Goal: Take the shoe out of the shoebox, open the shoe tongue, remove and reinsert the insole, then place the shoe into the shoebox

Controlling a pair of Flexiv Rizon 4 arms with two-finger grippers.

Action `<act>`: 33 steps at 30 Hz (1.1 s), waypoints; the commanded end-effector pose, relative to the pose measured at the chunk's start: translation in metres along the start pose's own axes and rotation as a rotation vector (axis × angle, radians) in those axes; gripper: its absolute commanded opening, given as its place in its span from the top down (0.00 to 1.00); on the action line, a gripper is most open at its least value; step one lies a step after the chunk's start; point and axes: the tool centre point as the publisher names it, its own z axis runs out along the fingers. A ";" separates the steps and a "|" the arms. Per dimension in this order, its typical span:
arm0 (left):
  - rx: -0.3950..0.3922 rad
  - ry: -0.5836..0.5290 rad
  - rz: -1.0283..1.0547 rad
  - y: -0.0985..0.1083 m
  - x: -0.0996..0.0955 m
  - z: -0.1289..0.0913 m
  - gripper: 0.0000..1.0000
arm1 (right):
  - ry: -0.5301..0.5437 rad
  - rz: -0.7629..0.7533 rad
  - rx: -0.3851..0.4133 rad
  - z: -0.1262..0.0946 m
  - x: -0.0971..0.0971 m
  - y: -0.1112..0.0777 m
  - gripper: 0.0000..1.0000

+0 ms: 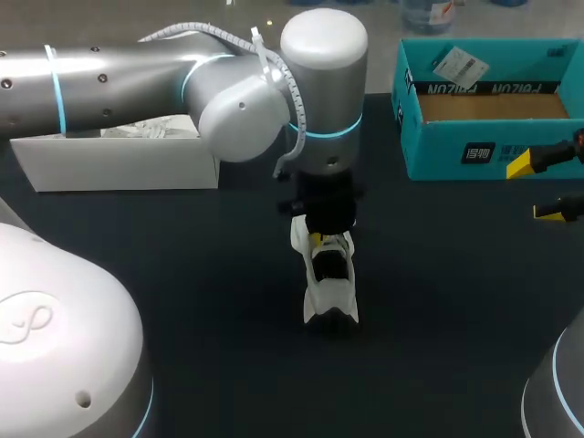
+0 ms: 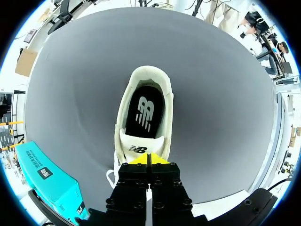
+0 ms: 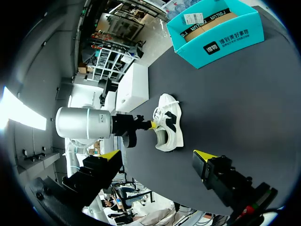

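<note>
A white shoe (image 1: pixel 329 283) stands upright on the dark table, near its middle, heel toward the front edge. Its black insole (image 2: pixel 145 113) lies inside. My left arm reaches in over the shoe, and my left gripper (image 1: pixel 316 240) (image 2: pixel 146 159) is shut at the laces, below the logo on the shoe tongue (image 2: pixel 139 147). The right wrist view shows the same shoe (image 3: pixel 170 126) from the side, with the left gripper (image 3: pixel 153 125) at its laces. My right gripper (image 1: pixel 537 189) (image 3: pixel 156 157) hangs open and empty at the right edge, in front of the teal shoebox (image 1: pixel 493 151).
The teal shoebox (image 3: pixel 221 42) (image 2: pixel 47 179) stands open at the back right with brown paper inside. A white box (image 1: pixel 119 164) (image 3: pixel 134 87) sits at the back left, partly behind my left arm.
</note>
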 end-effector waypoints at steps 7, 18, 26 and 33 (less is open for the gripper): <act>0.019 -0.048 -0.146 0.000 -0.002 -0.007 1.00 | -0.002 0.002 0.001 0.001 0.000 0.000 0.00; 0.064 -0.117 -0.513 -0.003 0.003 -0.036 1.00 | -0.002 0.002 0.001 0.001 0.000 0.000 0.00; 0.064 -0.117 -0.513 -0.003 0.003 -0.036 1.00 | -0.002 0.002 0.001 0.001 0.000 0.000 0.00; 0.023 -0.096 -0.844 -0.023 0.021 -0.048 1.00 | -0.002 0.002 0.001 0.001 0.000 0.000 0.00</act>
